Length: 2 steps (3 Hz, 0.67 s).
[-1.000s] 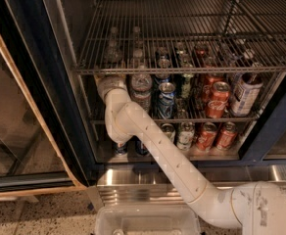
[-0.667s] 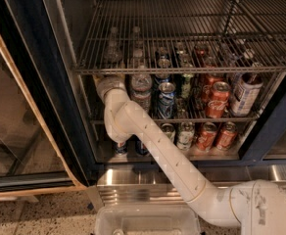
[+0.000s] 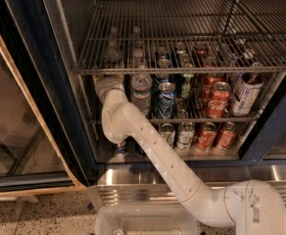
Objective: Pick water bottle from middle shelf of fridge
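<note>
The arm reaches into the fridge [image 3: 59, 111], with the gripper [image 3: 107, 85] at the left end of the middle shelf [image 3: 197, 118], just left of the water bottle [image 3: 141, 91]. I can't tell its opening. Reach looks done. Grasp and lift-out remain.

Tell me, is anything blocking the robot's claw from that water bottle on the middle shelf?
Nothing visible. The gripper sits inside the fridge at the left end of the middle shelf, beside the water bottle; soda cans stand on the bottle's other side.
</note>
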### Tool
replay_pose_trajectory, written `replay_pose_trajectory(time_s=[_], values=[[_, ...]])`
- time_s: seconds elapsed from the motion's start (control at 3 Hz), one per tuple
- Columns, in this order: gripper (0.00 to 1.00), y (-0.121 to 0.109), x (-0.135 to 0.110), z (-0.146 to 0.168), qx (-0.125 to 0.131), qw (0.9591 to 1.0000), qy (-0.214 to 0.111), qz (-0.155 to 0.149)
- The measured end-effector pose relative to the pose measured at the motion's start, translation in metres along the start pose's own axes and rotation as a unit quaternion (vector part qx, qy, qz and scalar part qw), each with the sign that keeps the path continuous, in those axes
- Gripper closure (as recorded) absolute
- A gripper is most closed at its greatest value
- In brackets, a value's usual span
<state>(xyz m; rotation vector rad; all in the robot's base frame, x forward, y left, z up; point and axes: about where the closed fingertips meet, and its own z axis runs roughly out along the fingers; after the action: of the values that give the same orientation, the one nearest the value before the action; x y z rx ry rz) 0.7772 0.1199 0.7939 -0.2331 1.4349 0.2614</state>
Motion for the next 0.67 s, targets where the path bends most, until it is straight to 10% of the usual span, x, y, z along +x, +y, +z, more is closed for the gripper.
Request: replay_pose_trajectory(time_s=[0.67], values=[[0.20, -0.0025, -0.0025, 0.0000, 0.020, 0.9997, -0.014, 0.001]])
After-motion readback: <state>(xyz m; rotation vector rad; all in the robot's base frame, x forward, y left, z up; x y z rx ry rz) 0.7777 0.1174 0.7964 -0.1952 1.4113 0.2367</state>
